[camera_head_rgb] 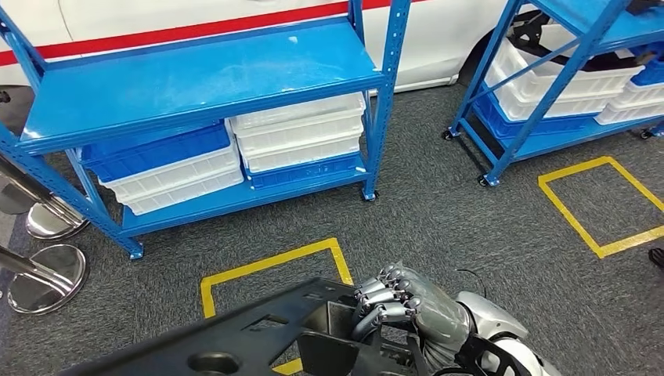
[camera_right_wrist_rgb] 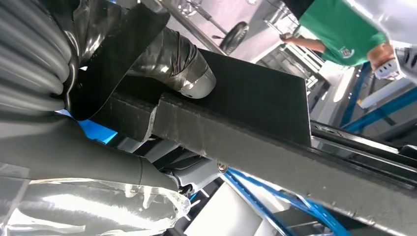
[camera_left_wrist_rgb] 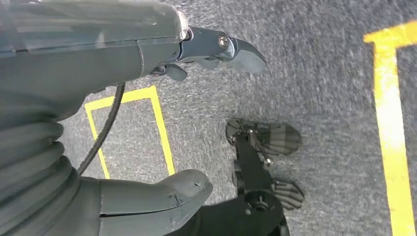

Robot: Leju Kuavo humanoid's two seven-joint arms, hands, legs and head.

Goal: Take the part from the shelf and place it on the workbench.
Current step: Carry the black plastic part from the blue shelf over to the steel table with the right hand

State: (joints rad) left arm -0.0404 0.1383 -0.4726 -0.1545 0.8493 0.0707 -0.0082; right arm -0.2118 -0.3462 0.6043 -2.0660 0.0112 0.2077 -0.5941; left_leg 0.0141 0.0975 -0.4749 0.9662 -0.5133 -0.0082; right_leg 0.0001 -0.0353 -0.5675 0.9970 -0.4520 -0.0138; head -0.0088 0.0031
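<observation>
Right hand (camera_head_rgb: pixel 407 309): silver-grey metallic fingers with dark segments, set on a rounded, glossy grey shell.
Right wrist, behind that hand: a smooth silver cover edged with black brackets and a thin black cable.
Left hand (camera_left_wrist_rgb: pixel 147 113): a dark grey ribbed rubber cover, a thick grey thumb with scuffs, and darker fingers (camera_left_wrist_rgb: pixel 236 49) with a round silver screw at the pivot.
Cable beside the ribbed cover: thin, black, curved.
</observation>
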